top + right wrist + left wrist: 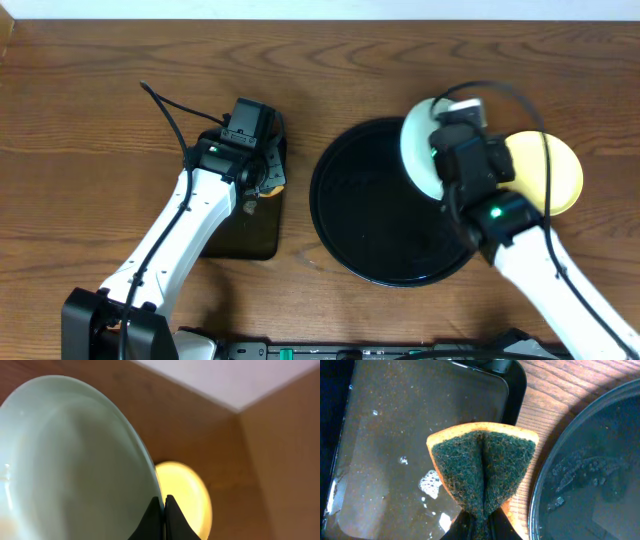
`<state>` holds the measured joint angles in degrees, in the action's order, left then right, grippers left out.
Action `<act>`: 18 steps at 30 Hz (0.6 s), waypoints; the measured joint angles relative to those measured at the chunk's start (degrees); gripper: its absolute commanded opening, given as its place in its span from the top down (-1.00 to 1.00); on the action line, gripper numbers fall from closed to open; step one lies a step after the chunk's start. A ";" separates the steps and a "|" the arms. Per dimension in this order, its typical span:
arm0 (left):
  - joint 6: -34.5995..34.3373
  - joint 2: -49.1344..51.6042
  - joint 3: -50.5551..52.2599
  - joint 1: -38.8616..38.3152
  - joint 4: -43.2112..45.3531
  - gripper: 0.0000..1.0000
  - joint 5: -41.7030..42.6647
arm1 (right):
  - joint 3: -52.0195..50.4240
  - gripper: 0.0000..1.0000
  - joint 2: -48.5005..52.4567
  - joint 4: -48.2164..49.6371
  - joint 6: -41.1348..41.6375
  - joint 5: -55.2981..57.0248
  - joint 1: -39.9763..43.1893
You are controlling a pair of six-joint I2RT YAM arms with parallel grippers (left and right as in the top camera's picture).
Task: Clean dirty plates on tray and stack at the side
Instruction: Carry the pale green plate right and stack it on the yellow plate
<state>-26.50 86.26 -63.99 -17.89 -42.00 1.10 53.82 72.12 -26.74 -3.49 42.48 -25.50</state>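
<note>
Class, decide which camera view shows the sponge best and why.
The left wrist view: the sponge fills the middle, folded, its green scouring face showing, pinched by the jaws. The overhead view shows only an orange sliver of it under the left arm. The right wrist view shows none of it.

The round tray (360, 215) lies on the desk (80, 120) just right of the rectangular tray (245, 235), above which the left hand (480, 525) holds a sponge (482, 467). The right hand (164, 510) holds a plate (418, 145) over the round tray's far-right rim. A second plate (560, 170) lies right of that tray.

no readable text, labels or numbers (any view)
</note>
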 measured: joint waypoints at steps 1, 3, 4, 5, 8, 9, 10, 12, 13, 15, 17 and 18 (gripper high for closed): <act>0.00 0.00 0.00 0.00 0.02 0.85 0.00 | 0.00 0.98 1.18 -0.46 2.01 -1.03 2.05; 0.00 0.00 0.00 0.00 0.00 0.84 0.00 | 0.00 0.98 3.80 -1.20 6.78 -3.37 6.62; 0.00 0.00 0.00 0.00 0.02 0.85 0.00 | 0.00 0.98 4.76 -1.36 8.46 -4.52 8.41; 0.00 0.00 0.00 0.00 0.02 0.85 0.00 | 0.00 0.98 6.34 -1.51 11.37 -7.21 11.85; 0.00 0.00 0.00 0.00 0.02 0.85 0.00 | 0.00 0.98 8.26 -1.51 15.78 -12.35 17.59; 0.00 0.00 0.00 0.00 0.02 0.85 0.00 | 0.00 0.98 8.74 -1.53 17.42 -14.75 19.91; 0.00 0.00 0.00 0.00 0.02 0.84 0.00 | -0.02 0.98 9.01 -1.53 18.88 -17.14 22.27; 0.00 0.00 0.00 0.00 0.00 0.85 0.00 | -0.02 0.98 9.16 -1.51 21.33 -21.64 27.08; 0.00 0.00 0.00 0.00 0.02 0.85 0.00 | -0.02 0.98 9.16 -1.51 22.32 -23.54 29.38; 0.00 0.00 0.00 0.00 0.02 0.85 0.00 | -0.02 0.98 9.16 -1.81 23.71 -26.43 33.27; 0.00 0.00 0.00 0.00 0.02 0.85 0.00 | -0.02 0.98 9.16 -2.75 24.57 -28.41 36.94; 0.00 0.00 0.00 0.00 0.02 0.85 0.00 | -0.02 0.98 9.16 -3.06 24.94 -29.07 38.16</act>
<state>-26.50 86.26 -63.99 -17.89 -41.98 1.10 53.80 81.28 -29.80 21.45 13.41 12.67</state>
